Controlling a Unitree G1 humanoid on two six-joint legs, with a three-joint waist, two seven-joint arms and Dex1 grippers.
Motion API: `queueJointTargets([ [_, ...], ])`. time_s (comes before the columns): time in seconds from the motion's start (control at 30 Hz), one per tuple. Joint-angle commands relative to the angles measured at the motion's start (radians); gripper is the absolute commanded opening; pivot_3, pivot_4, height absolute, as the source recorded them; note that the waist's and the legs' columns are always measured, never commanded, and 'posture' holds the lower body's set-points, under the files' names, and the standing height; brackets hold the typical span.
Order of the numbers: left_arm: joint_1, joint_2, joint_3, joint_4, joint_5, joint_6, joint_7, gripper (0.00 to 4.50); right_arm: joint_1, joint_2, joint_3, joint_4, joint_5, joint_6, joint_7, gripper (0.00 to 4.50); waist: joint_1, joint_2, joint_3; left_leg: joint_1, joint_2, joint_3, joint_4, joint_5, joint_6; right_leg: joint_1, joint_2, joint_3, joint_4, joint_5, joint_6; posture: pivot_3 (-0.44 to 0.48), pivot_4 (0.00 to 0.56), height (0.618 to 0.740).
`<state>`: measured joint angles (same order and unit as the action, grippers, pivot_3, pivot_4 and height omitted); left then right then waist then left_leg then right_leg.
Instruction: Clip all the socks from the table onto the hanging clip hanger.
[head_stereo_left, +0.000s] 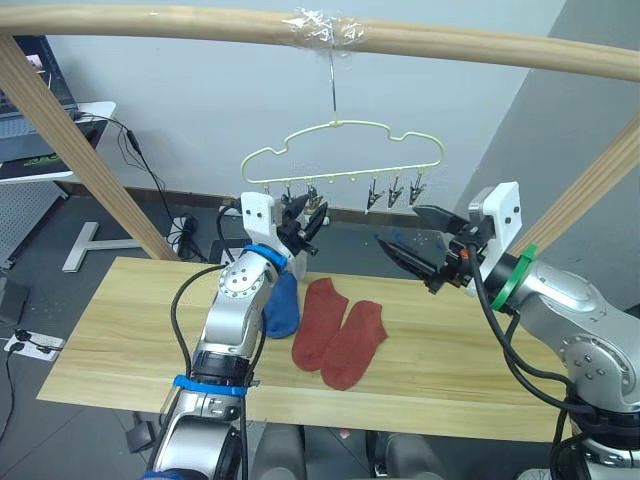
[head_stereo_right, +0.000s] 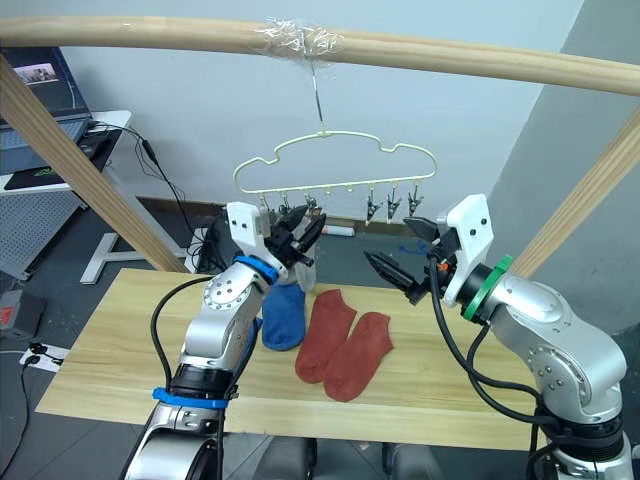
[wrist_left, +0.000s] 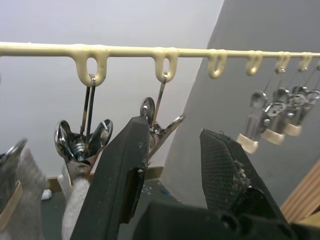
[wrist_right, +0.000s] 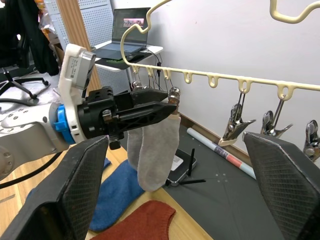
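Hanging grey socks (wrist_right: 152, 150), left claw (wrist_right: 167, 102) touching above

A round pale wooden pole (head_stereo_left: 180, 22) runs across the top, wrapped at one spot with clear tape (head_stereo_left: 322, 28). Slanted wooden poles (head_stereo_left: 75, 150) stand on both sides. Behind them are a grey wall (head_stereo_left: 200, 100) and a dark floor (head_stereo_left: 60, 300). On the robot's left a white desk (head_stereo_left: 75, 140) carries an open laptop (wrist_right: 131, 25), with black cables (head_stereo_left: 135, 145) trailing to the floor. A white power strip (head_stereo_left: 25, 343) lies on the floor there.
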<state>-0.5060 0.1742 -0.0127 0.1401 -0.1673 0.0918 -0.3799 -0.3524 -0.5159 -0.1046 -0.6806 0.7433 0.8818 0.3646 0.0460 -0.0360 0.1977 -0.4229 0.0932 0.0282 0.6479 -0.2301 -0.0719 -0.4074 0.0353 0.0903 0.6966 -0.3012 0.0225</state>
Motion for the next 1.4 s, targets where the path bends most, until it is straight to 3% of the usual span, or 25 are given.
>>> queueJointTargets([
  [0.03,-0.029,-0.005,-0.007,-0.005,0.029,-0.051,0.016,1.90,-0.019,-0.010,-0.034,-0.021,0.025,-0.006,-0.006,4.50,0.000,0.000,0.000,0.000,0.000,0.000,0.000,0.000,0.000,0.000,0.000,0.000,0.000,0.000,0.000,0.087,0.179,0.740],
  [0.57,0.095,0.029,0.017,-0.168,-0.003,0.027,-0.007,1.90,-0.021,-0.012,-0.036,-0.015,0.038,-0.013,-0.021,4.50,-0.013,0.000,0.000,0.001,0.000,0.000,0.000,0.000,0.000,0.000,0.000,0.001,0.000,0.000,0.000,0.085,0.180,0.740],
  [1.4,-0.033,-0.036,0.009,0.007,0.042,-0.045,0.037,1.90,-0.038,-0.013,-0.048,-0.025,0.065,0.010,-0.046,4.50,-0.021,0.000,0.000,0.002,0.000,0.001,-0.001,0.000,0.000,0.001,0.000,0.002,0.000,0.000,0.000,0.069,0.174,0.740],
])
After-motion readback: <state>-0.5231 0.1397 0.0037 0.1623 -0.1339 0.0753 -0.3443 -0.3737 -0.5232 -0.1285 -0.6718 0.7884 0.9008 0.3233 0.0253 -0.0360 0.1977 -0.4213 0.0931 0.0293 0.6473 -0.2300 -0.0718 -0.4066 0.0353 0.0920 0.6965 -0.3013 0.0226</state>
